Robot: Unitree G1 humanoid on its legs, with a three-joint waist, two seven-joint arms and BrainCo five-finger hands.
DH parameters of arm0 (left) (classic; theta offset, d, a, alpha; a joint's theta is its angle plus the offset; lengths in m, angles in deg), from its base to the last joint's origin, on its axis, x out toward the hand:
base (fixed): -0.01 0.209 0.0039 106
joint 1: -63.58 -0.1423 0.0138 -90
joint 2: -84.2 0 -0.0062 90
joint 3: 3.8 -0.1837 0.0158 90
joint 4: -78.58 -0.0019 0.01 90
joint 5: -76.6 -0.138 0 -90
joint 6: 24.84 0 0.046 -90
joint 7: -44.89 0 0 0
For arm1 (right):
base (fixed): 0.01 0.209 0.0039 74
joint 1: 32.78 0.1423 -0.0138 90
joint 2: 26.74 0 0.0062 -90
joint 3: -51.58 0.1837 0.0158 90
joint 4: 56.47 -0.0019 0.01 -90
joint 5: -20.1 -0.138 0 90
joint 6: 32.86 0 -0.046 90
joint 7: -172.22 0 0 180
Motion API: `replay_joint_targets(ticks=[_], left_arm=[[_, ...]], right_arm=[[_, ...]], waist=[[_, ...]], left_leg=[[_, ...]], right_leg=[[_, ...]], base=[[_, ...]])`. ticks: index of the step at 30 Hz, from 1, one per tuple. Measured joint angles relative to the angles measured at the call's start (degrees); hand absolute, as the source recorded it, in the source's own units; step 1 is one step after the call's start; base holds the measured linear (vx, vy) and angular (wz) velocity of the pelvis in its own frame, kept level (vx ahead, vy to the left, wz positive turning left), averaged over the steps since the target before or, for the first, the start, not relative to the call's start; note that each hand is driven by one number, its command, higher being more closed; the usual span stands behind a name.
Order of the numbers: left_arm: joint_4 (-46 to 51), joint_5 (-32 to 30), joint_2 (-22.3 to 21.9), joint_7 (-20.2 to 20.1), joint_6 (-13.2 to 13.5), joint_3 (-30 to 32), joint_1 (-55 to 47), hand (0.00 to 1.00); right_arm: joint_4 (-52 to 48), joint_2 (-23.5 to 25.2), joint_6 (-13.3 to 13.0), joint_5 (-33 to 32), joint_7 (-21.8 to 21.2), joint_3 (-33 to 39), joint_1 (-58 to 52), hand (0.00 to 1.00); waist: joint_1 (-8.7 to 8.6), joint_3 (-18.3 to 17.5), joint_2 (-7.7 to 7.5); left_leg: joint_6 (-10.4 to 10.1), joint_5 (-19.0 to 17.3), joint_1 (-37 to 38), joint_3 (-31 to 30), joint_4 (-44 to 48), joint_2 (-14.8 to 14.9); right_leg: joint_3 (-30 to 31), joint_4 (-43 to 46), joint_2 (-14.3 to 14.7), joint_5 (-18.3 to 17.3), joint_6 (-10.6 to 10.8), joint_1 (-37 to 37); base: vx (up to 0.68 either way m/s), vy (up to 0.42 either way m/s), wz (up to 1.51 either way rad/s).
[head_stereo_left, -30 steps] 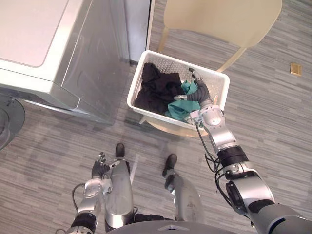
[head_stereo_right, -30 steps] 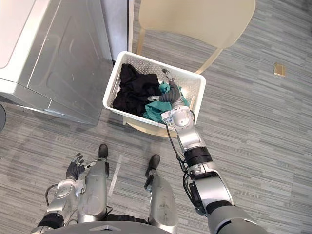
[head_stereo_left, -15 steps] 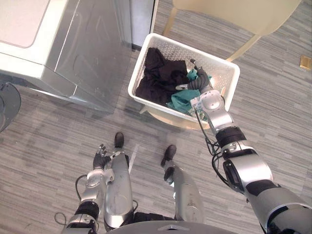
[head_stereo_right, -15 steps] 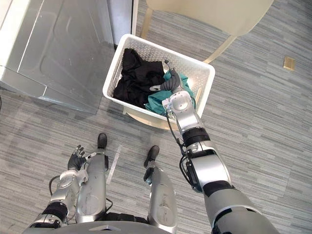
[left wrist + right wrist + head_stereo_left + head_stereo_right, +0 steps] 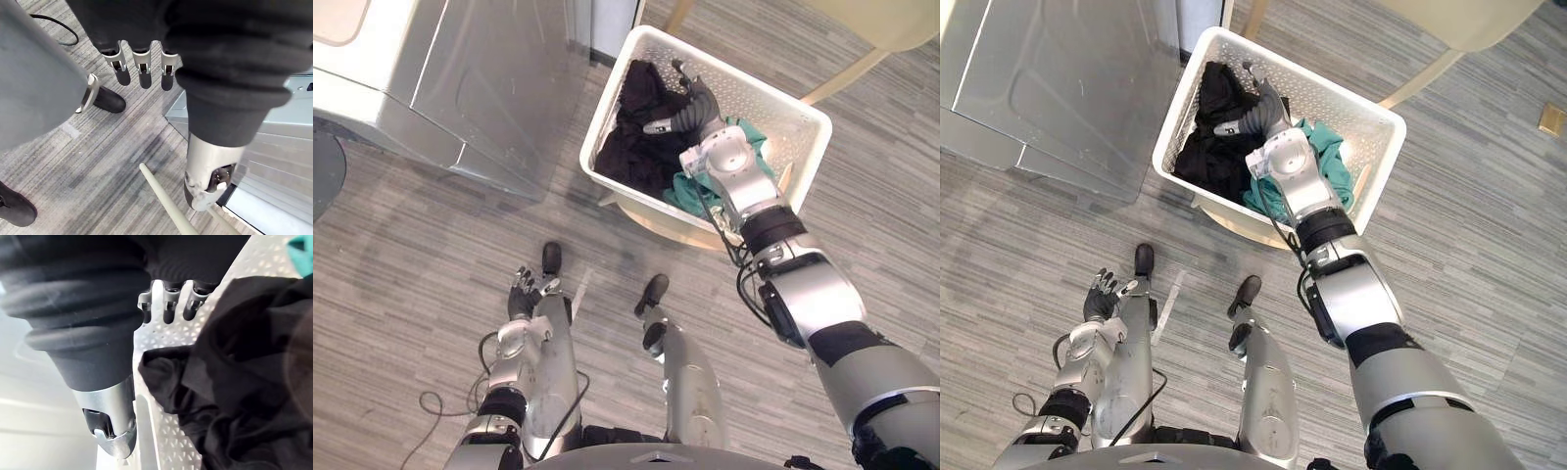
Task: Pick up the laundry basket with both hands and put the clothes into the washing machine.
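Fingers (image 5: 141, 68) of our left hand (image 5: 522, 292) hang relaxed and empty, nearest us. Farther out, our right hand (image 5: 690, 106) is inside the basket (image 5: 759, 98), its fingers (image 5: 168, 303) straight and gripping nothing, over the black clothes (image 5: 631, 147) along the basket's left edge. A teal garment (image 5: 1334, 164) lies toward its right edge. The washer (image 5: 480, 78) stands just left of the basket.

Pale beige chair (image 5: 1459, 15) with slanting legs, grey wood-grain floor (image 5: 411, 255) all around the chair, cream round front edge (image 5: 656, 217) of the chair's seat under the basket, small tan square floor plate (image 5: 1552, 119) to the chair's right.
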Motion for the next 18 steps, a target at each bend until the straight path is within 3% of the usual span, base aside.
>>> replay_joint_targets(ticks=[10,14,18], left_arm=[[4.98,1.31,-1.47,-0.29,0.49,-0.01,0.94,0.00],[5.59,1.28,-1.97,-0.74,0.40,-0.25,1.02,0.00],[5.80,1.29,-2.38,-1.53,-0.05,-0.24,1.02,0.00]], right_arm=[[6.03,-6.46,-1.40,1.13,-4.99,-12.04,10.35,0.00],[10.90,-7.55,0.61,8.06,-10.62,-18.38,10.08,0.00],[10.83,-7.72,0.31,13.96,-11.89,-18.56,7.98,0.00]], waist=[[0.85,0.57,0.68],[1.01,0.58,0.72],[1.23,0.57,0.73]], left_leg=[[0.28,1.62,-6.57,1.65,0.85,0.62],[0.03,2.67,-7.58,1.06,-0.24,0.45],[-0.08,2.94,-7.52,1.05,-0.14,0.43]], right_leg=[[-2.19,3.97,-1.52,-1.93,-0.21,-6.16],[-3.39,7.17,-2.46,-4.08,-0.60,-7.95],[-3.89,9.77,-3.12,-6.03,-0.77,-8.34]], base=[[0.03,-0.033,0.09],[0.05,-0.070,0.15],[0.05,-0.067,0.12]])
